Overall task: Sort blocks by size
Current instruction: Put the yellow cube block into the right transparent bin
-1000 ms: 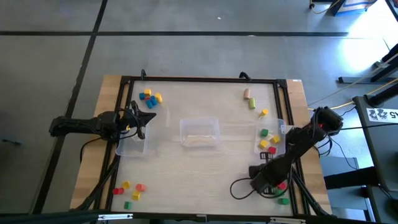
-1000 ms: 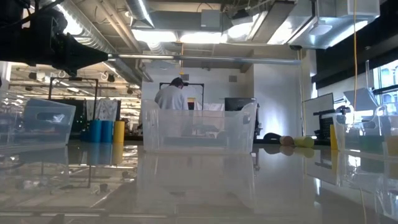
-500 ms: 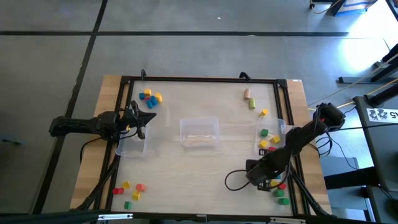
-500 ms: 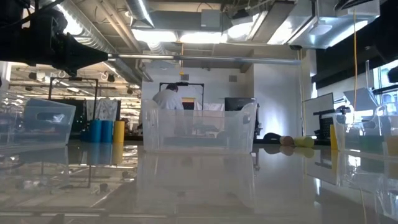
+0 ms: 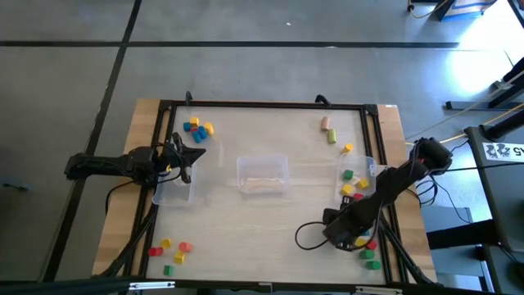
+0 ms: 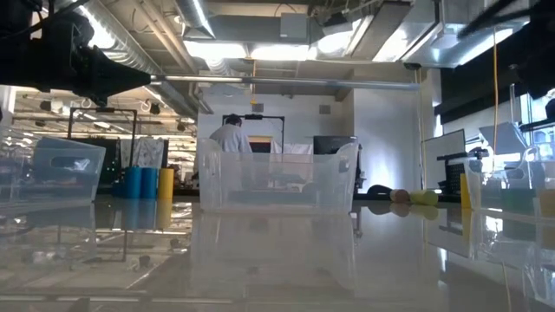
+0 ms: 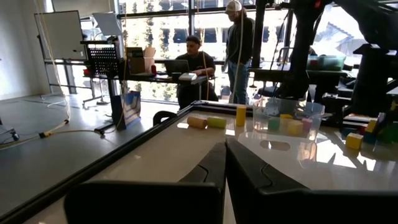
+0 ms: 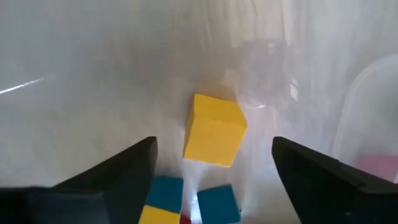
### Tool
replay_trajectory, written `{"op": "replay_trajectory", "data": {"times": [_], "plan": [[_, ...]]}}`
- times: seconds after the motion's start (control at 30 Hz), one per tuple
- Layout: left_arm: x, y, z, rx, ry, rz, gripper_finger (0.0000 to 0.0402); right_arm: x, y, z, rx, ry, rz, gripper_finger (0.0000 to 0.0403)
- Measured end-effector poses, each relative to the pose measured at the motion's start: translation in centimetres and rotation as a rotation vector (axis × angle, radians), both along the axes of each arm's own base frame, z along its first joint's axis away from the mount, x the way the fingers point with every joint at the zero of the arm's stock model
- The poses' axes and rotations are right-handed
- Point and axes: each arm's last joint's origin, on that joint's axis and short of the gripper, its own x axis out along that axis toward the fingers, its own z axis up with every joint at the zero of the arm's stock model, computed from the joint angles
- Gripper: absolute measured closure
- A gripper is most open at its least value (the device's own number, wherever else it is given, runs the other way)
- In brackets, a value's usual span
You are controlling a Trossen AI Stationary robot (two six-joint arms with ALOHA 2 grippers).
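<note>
The blocks are small painted wooden pieces, cubes and short cylinders with matte faces, scattered in clusters on a pale, glossy counter (image 5: 270,221) framed by a black rail. One cluster of blue, orange and yellow blocks (image 5: 197,129) lies near the far left corner; a tan cylinder (image 5: 325,123) and a green cylinder (image 5: 332,136) lie end to end near the far right. Red, yellow and green blocks (image 5: 169,251) sit at the near left corner.

Three clear plastic bins stand in a row. The middle bin (image 5: 263,174) looks empty apart from glare. The right bin (image 5: 357,181) holds green, yellow and red pieces. The left bin (image 5: 173,187) sits under the left gripper (image 5: 182,156), which hangs clenched, its two dark fingers pressed together with nothing between them.

The right gripper (image 5: 350,238) is low over the near right cluster, released, its fingers (image 8: 109,171) spread wide to either side of a yellow cube (image 8: 214,129) resting on the counter, apart from both. Blue blocks (image 8: 193,198) lie just beside the cube.

Beyond the counter, two people (image 7: 214,56) are at a desk.
</note>
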Motion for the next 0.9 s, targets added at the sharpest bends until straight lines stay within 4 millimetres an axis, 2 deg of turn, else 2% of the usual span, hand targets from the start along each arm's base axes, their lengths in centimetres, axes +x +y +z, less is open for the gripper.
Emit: {"op": "replay_trajectory", "data": {"times": [0.13, 0.3, 0.53, 0.8, 0.9], "plan": [[0.0, 0.0, 0.0, 0.000, 0.000, 0.000, 0.0396, 0.3, 0.2, -1.0, -0.022, 0.025, -0.002, 0.0075], [0.0, 0.0, 0.0, 0.000, 0.000, 0.000, 0.0396, 0.5, 0.5, -2.2, -0.051, 0.059, -0.001, 0.0098], [0.0, 0.0, 0.0, 0.000, 0.000, 0.000, 0.0396, 0.9, 0.7, -2.9, -0.055, 0.057, 0.009, 0.0161], [0.0, 0.0, 0.0, 0.000, -0.001, 0.000, 0.0396, 0.8, 0.7, -2.8, -0.037, 0.063, 0.025, 0.0261], [0.0, 0.0, 0.0, 0.000, 0.000, 0.000, 0.0396, 0.7, 0.7, -2.3, -0.010, 0.060, 0.029, 0.0269]]}}
